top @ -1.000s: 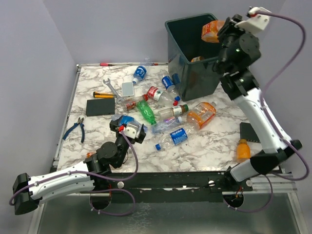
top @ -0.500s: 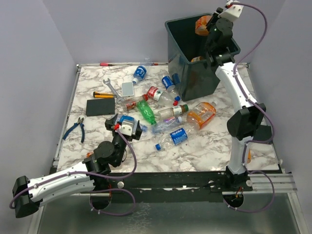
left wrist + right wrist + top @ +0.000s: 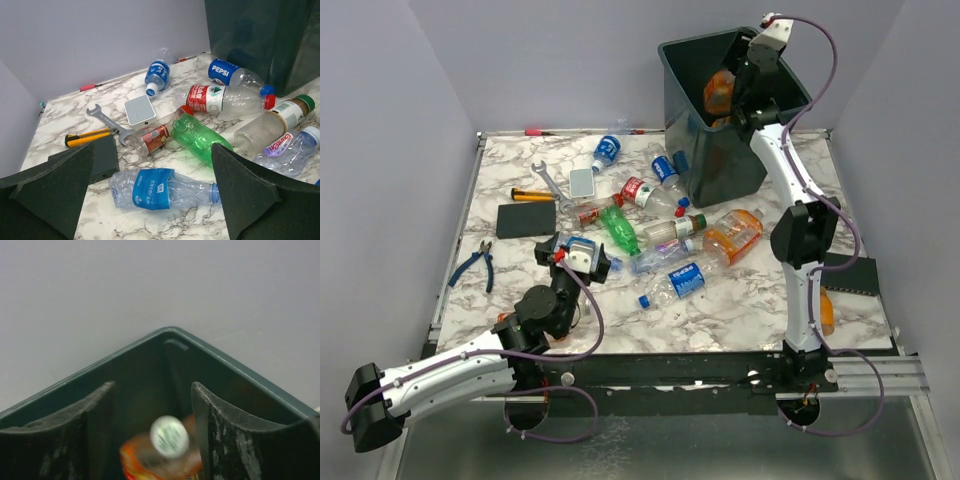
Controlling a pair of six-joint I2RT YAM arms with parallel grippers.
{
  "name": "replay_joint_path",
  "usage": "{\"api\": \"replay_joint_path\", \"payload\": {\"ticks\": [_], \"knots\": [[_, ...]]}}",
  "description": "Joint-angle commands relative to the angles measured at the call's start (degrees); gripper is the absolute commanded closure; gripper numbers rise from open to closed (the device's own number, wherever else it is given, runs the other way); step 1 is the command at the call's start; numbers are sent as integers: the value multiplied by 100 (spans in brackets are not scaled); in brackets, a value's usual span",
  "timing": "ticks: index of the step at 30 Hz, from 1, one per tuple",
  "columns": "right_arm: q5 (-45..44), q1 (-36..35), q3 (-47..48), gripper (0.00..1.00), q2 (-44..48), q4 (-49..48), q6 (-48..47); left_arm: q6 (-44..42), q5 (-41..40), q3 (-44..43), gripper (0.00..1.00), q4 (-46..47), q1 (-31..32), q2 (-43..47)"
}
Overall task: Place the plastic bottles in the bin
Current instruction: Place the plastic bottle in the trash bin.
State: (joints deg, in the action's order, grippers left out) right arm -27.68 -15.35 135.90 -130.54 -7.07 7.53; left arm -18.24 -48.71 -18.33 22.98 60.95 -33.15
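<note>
The bin (image 3: 722, 168) stands at the back right, and its inner corner fills the right wrist view (image 3: 170, 331). My right gripper (image 3: 740, 84) hangs over it, open (image 3: 152, 390). A blurred orange bottle (image 3: 167, 450) with a white cap is below the fingers, inside the bin (image 3: 718, 92). My left gripper (image 3: 576, 256) is open well above the table (image 3: 153, 152). A crushed clear bottle with a blue label (image 3: 155, 187) lies on the table, below and beyond its fingers. Several more bottles lie mid-table: green (image 3: 620, 230), large orange (image 3: 732, 235), Pepsi (image 3: 665, 168), red-labelled (image 3: 640, 190).
A wrench (image 3: 548, 180), a yellow-handled knife (image 3: 532, 195), a black slab (image 3: 526, 218), a small grey slab (image 3: 582, 182) and pliers (image 3: 475, 263) lie on the left. Another black slab (image 3: 847, 272) and an orange bottle (image 3: 819, 308) are at the right, near the arm.
My right arm swung left over the bin and its jaws let go of the orange bottle, which has dropped lower into the bin. My left gripper has shifted slightly over the blue-labelled bottle.
</note>
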Motion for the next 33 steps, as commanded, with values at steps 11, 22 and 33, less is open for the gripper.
{"api": "replay_joint_path", "payload": {"ticks": [11,22,33], "knots": [[1202,-87,1053,20,736,219,1224,474,464,-319,1,-317,-283,-391],[2898,-1504,-4459,20,5064,-504,1435,1119,1385,-736,1,-1210,-339,-376],[2021,-1918,-9260,24,8740,727,2740,1479,3201,-917,1,-1636,-333,-891]]}}
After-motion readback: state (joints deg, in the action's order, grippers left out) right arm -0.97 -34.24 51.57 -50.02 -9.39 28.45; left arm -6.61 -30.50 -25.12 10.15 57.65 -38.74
